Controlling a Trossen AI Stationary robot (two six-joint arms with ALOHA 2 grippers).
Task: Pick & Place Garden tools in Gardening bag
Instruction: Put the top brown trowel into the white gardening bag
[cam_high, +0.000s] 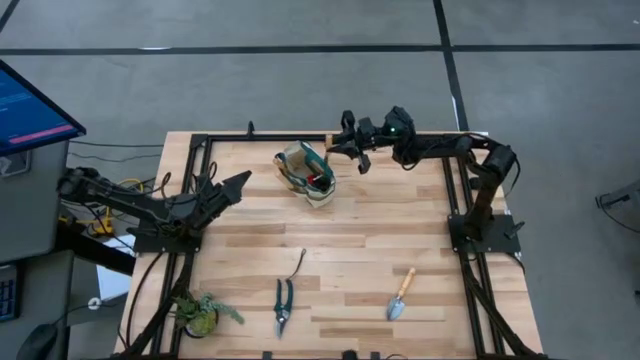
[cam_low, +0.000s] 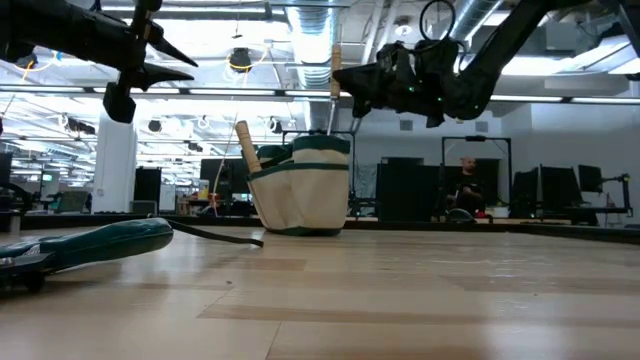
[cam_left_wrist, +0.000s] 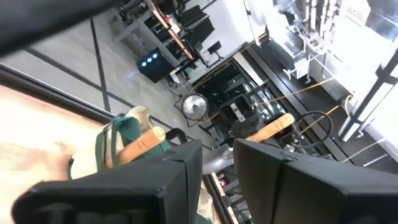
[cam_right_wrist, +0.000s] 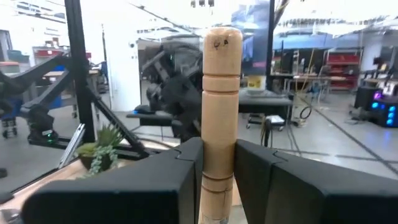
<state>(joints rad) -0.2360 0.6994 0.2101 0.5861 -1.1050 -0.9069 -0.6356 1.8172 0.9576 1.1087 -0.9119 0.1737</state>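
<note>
The cream gardening bag (cam_high: 307, 172) with green trim stands at the table's far middle. A wooden handle (cam_low: 245, 145) sticks out of it, and a red piece (cam_high: 315, 181) shows inside. My right gripper (cam_high: 340, 150) is just right of the bag, above its rim, shut on a wooden-handled tool (cam_low: 336, 70). My left gripper (cam_high: 240, 183) hovers left of the bag, narrowly open and empty. A trowel (cam_high: 400, 293) and green-handled pruning shears (cam_high: 283, 303) with a thin dark strap (cam_high: 297, 265) lie flat on the near part of the table. My right gripper pinches the tool's wooden handle (cam_right_wrist: 219, 155) between its two fingers, below the handle's middle. The fingers come level from the table's right side and lie across the handle. The tool stands upright, its rounded free end (cam_right_wrist: 222, 37) up and its thin metal shaft (cam_low: 333, 122) reaching down to the bag's rim.
A leafy green plant clump (cam_high: 200, 312) sits at the near left corner. A black frame (cam_high: 455, 200) runs around the table's edges. Bare wood lies between the bag and the near tools. A monitor (cam_high: 30, 105) stands off the left side.
</note>
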